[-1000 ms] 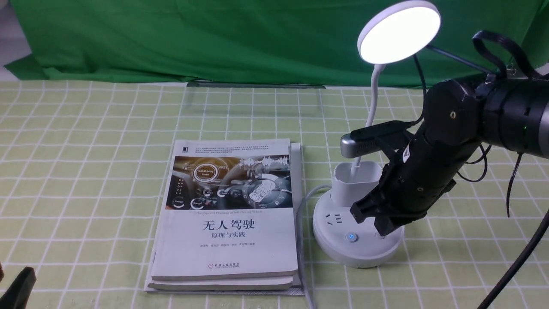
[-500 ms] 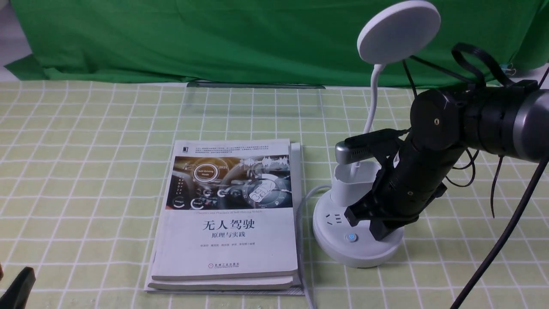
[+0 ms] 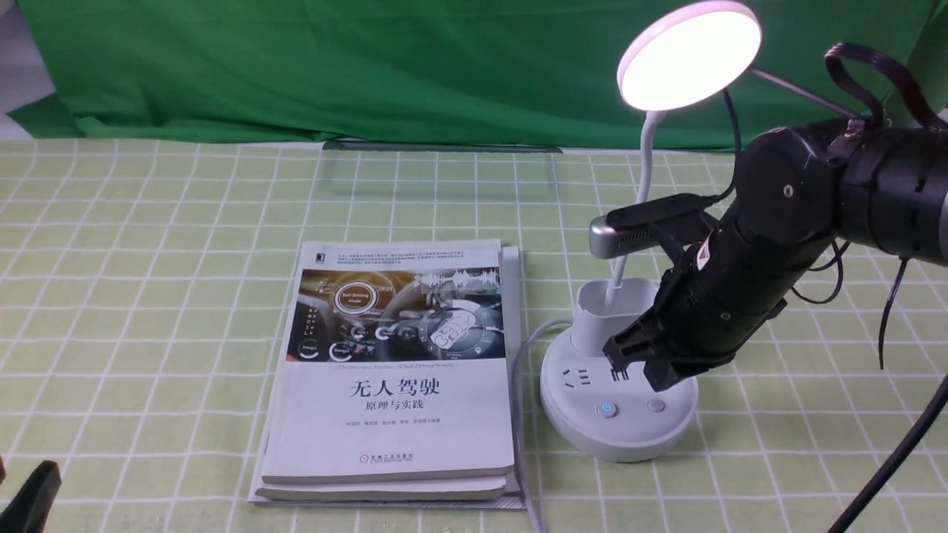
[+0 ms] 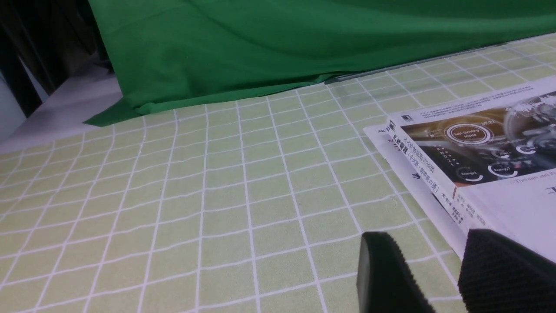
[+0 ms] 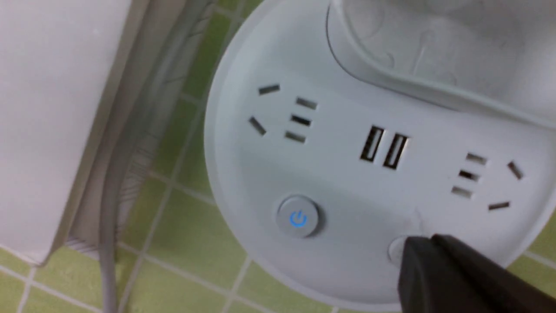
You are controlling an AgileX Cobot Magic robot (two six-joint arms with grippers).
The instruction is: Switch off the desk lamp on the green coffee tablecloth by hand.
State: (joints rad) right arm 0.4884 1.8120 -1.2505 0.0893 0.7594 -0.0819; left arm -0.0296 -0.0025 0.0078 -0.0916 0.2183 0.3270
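The white desk lamp stands on the green coffee tablecloth [image 3: 185,296], right of centre. Its disc head [image 3: 689,55] is lit. Its round base [image 3: 585,429] carries a blue-lit power button [image 3: 607,409] and a plain grey button [image 3: 656,405]. My right gripper [image 3: 663,381] is shut and empty, its tips just above the grey button. In the right wrist view the shut tips [image 5: 419,245] partly cover that grey button [image 5: 394,251], beside the blue button [image 5: 298,217]. My left gripper [image 4: 425,237] is open and empty, low at the near left [image 3: 29,496].
A stack of books [image 3: 392,370] lies just left of the lamp base, with the lamp's white cable [image 3: 521,385] running between them. The pen cup [image 3: 607,314] stands behind my right gripper. A dark green backdrop [image 3: 370,66] hangs at the far edge.
The lamp head was lit, went dark half a second ago with my right gripper pressed down on the base, and is lit again now. The gripper has lifted slightly off the grey button.
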